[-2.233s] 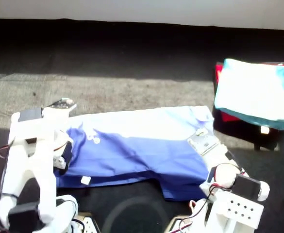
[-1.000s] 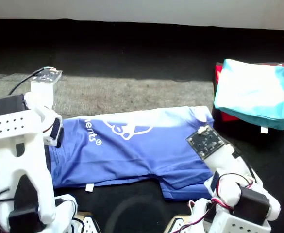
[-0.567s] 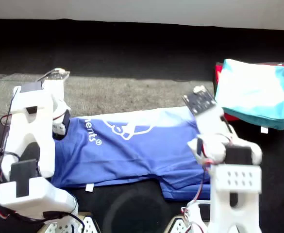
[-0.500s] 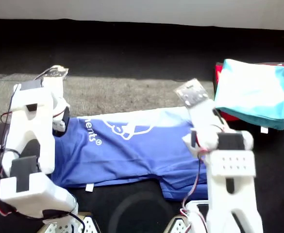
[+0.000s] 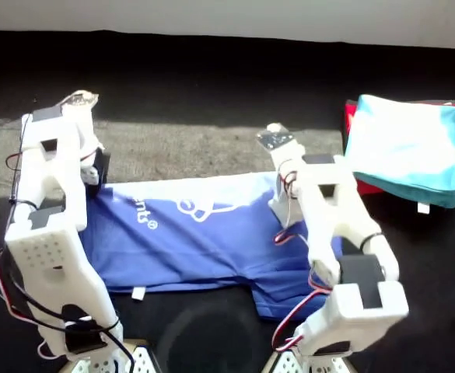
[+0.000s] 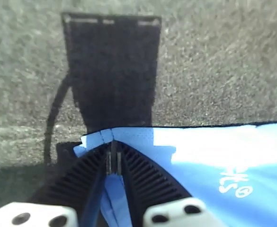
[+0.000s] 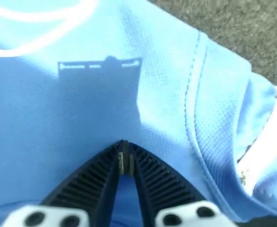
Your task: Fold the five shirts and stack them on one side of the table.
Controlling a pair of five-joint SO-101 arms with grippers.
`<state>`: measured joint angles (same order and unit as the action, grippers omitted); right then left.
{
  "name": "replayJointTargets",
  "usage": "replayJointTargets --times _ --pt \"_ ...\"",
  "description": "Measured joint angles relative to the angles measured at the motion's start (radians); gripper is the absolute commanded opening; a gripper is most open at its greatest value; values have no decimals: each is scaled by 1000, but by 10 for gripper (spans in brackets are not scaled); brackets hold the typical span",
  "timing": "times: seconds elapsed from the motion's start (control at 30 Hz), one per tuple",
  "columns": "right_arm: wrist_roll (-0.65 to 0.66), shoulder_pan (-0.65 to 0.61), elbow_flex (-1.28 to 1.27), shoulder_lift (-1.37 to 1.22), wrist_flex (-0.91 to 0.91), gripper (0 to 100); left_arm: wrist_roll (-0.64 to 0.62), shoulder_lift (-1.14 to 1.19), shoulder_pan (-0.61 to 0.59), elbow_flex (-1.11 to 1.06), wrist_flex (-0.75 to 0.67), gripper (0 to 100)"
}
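The left claw [image 6: 113, 163] is pinched tight on the far left corner of the blue shirt [image 5: 211, 241], with a fold of cloth caught between its ribbed tips. The right claw [image 7: 124, 163] is likewise closed on a pinch of the same shirt, near its far right end and just beside a stitched seam. Between the two, the shirt lies spread lengthwise across the middle of the surface [image 5: 211, 148]. Its white print [image 5: 192, 208] faces up, and one part juts toward the near side on the right. Well apart, at the far right, sits a stack of folded shirts [image 5: 410, 148], a pale turquoise one on top of a red one.

The cloth looks thin, light and limp. It will likely sag between the two pinches and drag rather than hold its shape, and the fine mesh may slip from a shallow grip. Hems and seams, where the fabric is doubled, seem the safest places to take hold, with both ends lifted evenly.
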<state>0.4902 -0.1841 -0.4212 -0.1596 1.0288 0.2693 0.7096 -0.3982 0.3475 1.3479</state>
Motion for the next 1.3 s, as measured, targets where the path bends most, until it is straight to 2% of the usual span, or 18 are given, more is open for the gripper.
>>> replayJointTargets --times 0.43,0.57,0.67,0.87,1.17,1.3 --pt "-123 11 460 -341 20 7 0 454 -9 850 259 9" --pt "-147 18 565 -348 140 7 2 502 -11 1028 385 9" --pt "-147 18 657 -350 259 7 -2 500 -17 1071 411 9" --pt "-147 17 862 -351 456 7 -3 353 -23 901 422 9" --pt "-147 17 1232 -351 704 7 -3 -199 -23 310 419 9" --pt "-152 17 1327 -351 724 7 -3 -397 -15 32 328 9"
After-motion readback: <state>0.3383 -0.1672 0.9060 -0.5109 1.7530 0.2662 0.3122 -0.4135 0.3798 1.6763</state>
